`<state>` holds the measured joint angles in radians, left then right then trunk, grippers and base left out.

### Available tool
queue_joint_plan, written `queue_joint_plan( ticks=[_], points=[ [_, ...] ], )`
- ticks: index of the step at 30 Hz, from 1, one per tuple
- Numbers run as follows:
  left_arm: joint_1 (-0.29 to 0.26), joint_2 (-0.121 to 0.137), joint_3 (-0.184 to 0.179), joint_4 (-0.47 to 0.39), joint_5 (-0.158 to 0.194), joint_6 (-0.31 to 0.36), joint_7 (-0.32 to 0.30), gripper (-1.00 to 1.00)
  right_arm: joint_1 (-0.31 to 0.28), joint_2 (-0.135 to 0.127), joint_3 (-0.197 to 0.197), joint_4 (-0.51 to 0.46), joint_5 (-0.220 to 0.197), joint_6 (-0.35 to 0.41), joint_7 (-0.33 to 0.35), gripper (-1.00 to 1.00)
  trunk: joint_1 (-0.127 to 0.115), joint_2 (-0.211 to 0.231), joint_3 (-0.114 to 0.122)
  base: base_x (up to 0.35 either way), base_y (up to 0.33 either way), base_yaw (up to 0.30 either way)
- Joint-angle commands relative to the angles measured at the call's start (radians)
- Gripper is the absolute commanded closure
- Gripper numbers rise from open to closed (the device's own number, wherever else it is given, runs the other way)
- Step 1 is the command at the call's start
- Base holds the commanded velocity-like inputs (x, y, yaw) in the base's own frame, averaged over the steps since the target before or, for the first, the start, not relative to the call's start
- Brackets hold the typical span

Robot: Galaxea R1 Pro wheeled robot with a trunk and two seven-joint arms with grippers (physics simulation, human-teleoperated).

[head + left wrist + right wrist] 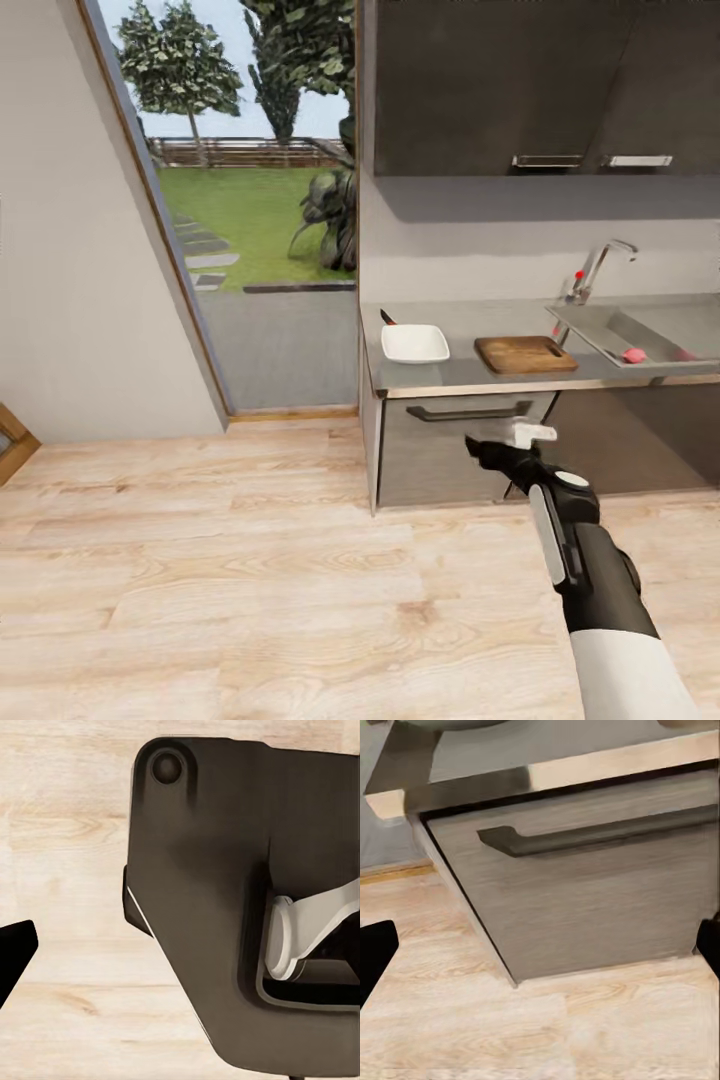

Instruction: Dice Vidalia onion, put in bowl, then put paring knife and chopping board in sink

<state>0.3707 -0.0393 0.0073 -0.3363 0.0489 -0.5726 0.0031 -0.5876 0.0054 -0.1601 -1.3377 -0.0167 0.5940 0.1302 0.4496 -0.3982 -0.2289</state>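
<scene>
Seen from the head, at 2 o'clock of centre: one grey tabletop [455,322] over dark cabinets with one bar handle [470,412]. On it, counted:

- One white bowl [414,343].
- One wooden chopping board [526,354], at 3 o'clock of the bowl, near but apart.
- One paring knife [388,317], just behind the bowl at 11 o'clock, partly hidden by it.

Further toward 3 o'clock: one steel sink [600,338] with one curved tap [600,265]. Inside the basin, one pinkish Vidalia onion [633,354].

Right pincer [510,438] held in the air in front of the cabinet, below the tabletop edge and touching nothing. Two dark fingertips [375,952] at opposite edges of the right wrist view, so spread wide, nothing between.

Left pincer [16,958]: one dark fingertip in sight over the wooden floor [67,832]. Cannot tell whether wide or narrow.
</scene>
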Motion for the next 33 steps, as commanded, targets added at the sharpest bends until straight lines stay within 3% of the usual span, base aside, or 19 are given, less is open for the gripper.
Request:
queue_joint_plan(
  ticks=[1, 7, 12, 16, 23, 28, 33],
  points=[
    [0.000, 0.000, 0.000, -0.003, 0.006, -0.001, 0.000, -1.00, 0.073, -0.005, -0.002, -0.004, 0.024, 0.000, 0.017, -1.00, 0.000, -0.002, -0.002, -0.023, 0.000, 0.000],
    [0.000, 0.003, 0.000, -0.004, 0.008, -0.002, 0.000, -1.00, 0.163, -0.015, -0.004, 0.020, 0.089, -0.039, 0.065, -1.00, 0.000, -0.002, -0.002, -0.008, 0.000, 0.000],
    [0.000, 0.005, 0.000, -0.004, 0.007, 0.000, 0.000, -1.00, 0.205, -0.022, -0.004, 0.151, 0.117, -0.121, 0.084, -1.00, 0.000, -0.002, -0.002, -0.001, 0.000, 0.000],
    [0.000, 0.016, 0.000, -0.003, 0.006, 0.002, 0.000, -1.00, 0.216, -0.031, -0.004, 0.420, 0.162, -0.288, 0.087, -1.00, 0.000, -0.002, -0.002, 0.000, 0.000, 0.000],
    [0.000, 0.031, 0.000, 0.000, 0.008, 0.005, 0.000, -1.00, 0.220, -0.036, -0.005, 0.800, 0.251, -0.540, 0.063, -1.00, 0.000, -0.002, -0.002, 0.000, 0.000, 0.000],
    [0.000, 0.045, 0.000, 0.011, 0.009, 0.005, 0.000, -1.00, 0.220, -0.052, -0.004, 1.115, 0.266, -0.704, 0.026, -1.00, 0.000, -0.002, -0.002, 0.000, 0.000, 0.000],
    [0.000, 0.048, 0.000, 0.056, 0.009, 0.004, -0.001, -1.00, 0.221, -0.056, -0.002, 1.276, 0.267, -0.800, 0.008, -1.00, 0.000, -0.002, -0.002, 0.000, 0.000, 0.000]
  ],
)
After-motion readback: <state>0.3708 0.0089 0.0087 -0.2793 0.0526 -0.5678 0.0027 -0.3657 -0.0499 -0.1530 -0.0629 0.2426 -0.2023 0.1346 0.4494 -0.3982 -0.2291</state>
